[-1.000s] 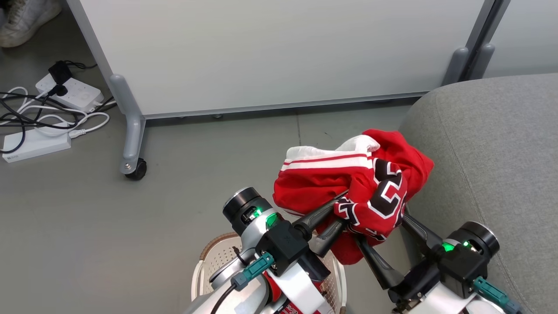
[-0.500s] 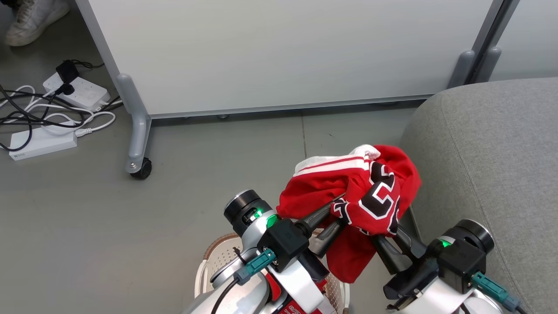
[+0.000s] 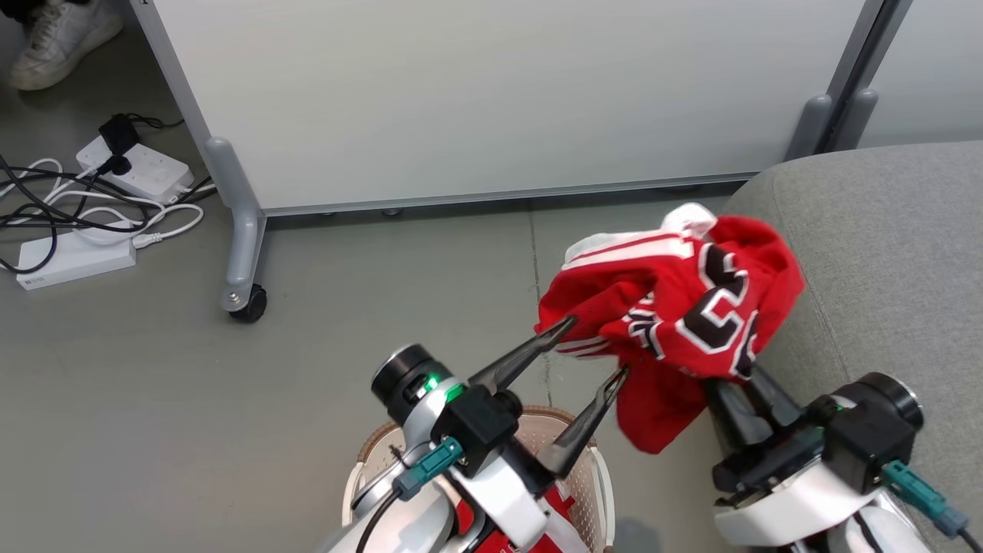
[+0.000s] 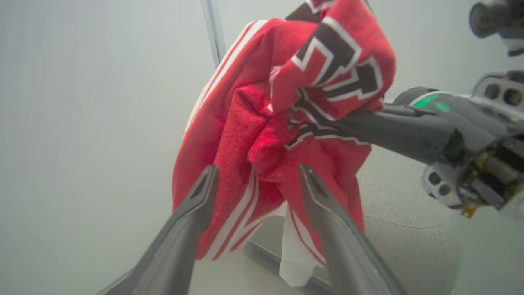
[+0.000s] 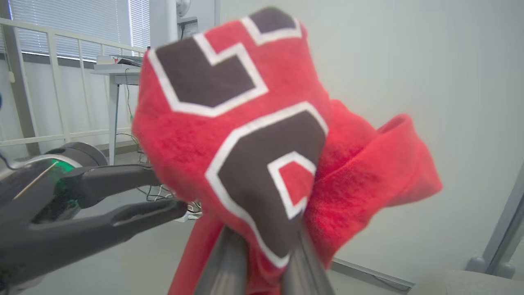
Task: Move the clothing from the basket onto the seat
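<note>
The clothing, a bunched bright-red jersey with white stripes and black numerals, hangs in the air just left of the grey seat. My right gripper is shut on its underside, fingertips buried in the cloth; the right wrist view shows the right gripper pinching the numbered fold of the clothing. My left gripper stands open beside the cloth's left edge, holding nothing, and the left wrist view shows its fingers spread before the clothing. Below my left arm sits the basket with more red fabric inside.
A pale wheeled partition panel stands behind, its caster on the grey floor. Power strips and tangled cables lie at the far left. A person's white shoe shows at the top left corner.
My left gripper has opened and let go of the clothing. My right gripper has shut on it and carried it up and right, closer to the seat.
</note>
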You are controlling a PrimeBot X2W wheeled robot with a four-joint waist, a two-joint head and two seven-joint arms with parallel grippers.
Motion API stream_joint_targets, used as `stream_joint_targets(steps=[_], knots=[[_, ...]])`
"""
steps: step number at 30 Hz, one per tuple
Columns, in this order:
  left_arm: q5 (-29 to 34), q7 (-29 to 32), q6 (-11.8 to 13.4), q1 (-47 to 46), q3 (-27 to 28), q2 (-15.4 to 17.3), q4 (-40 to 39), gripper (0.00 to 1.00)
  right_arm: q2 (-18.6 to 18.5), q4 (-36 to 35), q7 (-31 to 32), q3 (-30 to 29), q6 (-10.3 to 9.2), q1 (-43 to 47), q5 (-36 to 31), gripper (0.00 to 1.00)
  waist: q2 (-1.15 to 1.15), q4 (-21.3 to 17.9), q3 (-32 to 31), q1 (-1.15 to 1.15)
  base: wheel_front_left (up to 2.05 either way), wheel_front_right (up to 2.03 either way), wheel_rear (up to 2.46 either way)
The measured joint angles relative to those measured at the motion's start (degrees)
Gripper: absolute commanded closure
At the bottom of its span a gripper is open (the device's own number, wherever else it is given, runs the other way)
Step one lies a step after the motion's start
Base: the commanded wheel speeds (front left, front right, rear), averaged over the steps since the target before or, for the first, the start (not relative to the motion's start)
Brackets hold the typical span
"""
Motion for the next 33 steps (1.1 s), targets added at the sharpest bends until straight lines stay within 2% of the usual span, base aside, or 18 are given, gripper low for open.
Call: stream_joint_targets(steps=[5,13,19,33], knots=[[1.35,0.0,-0.25,2.35,0.68,1.16,3.85,0.0,1.88,0.79,-0.01,-5.08,0.0,1.13,-0.07,1.0,0.0,-0.07,-0.3,0.0,0.0,0.0,0.0],[0.0,0.0,-0.6,6.39,0.09,2.32,9.39,0.0,4.14,4.92,-0.01,-10.65,0.0,2.47,0.91,1.0,0.0,-0.65,-0.29,0.0,0.0,0.0,0.0],[-1.35,0.0,-0.68,8.56,-2.32,3.3,10.9,0.0,5.01,7.23,-0.01,-12.15,0.0,3.37,0.91,1.0,0.0,-0.95,-0.05,0.0,0.0,0.0,0.0],[-0.8,0.0,-0.68,11.27,0.57,2.01,8.39,0.0,5.48,9.18,-0.01,-14.39,0.0,3.6,0.71,1.0,0.0,-1.59,-0.18,0.0,0.0,0.0,0.0]])
